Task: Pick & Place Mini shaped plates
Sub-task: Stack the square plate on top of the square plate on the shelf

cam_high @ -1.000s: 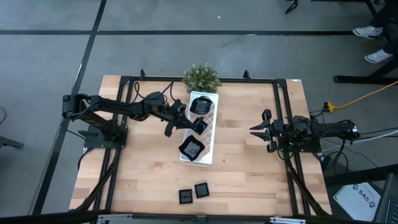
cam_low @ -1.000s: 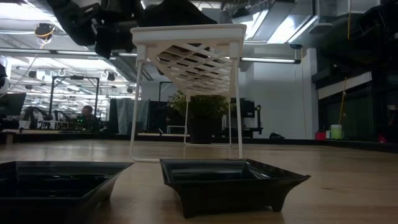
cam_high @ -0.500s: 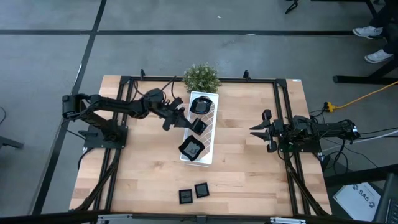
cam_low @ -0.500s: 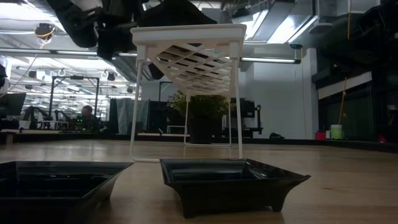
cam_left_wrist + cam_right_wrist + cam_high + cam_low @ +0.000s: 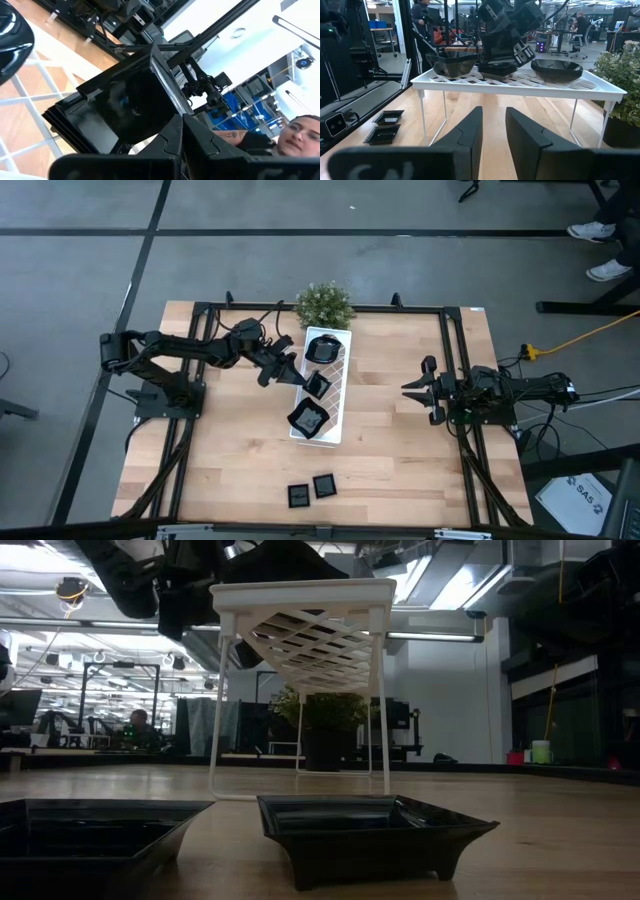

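Note:
A white lattice tray (image 5: 331, 437) on legs stands mid-table. On it rest a round black plate (image 5: 322, 350) at the far end and a square plate (image 5: 309, 420) at the near end. Between them lies a stack of black mini plates, with one more held over it, also seen in the left wrist view (image 5: 120, 100). My left gripper (image 5: 302, 379) reaches in level from the table's left and is shut on that upper plate. Two more mini plates (image 5: 298, 496) (image 5: 324, 485) sit flat near the front edge. My right gripper (image 5: 412, 389) waits open at the right, its fingers (image 5: 470, 130) apart. My left gripper pinches the upper plate's thin rim (image 5: 171, 106) between its two shut fingers (image 5: 200, 145). It comes level from the table's left with the wrist rolled over. In the right wrist view the held plate (image 5: 497, 67) is tipped up steeply over the stack on the tray.
A small potted plant (image 5: 323, 303) stands just beyond the tray's far end. A black frame rail (image 5: 320, 310) borders the table. Bare wood lies between the tray and the right arm. A person (image 5: 300, 135) shows in the room behind.
My left gripper has rolled about the line it points along and moved slightly toward the table's left, staying shut. The plate in it has shifted a little toward the tray's left rim and stays over the tray.

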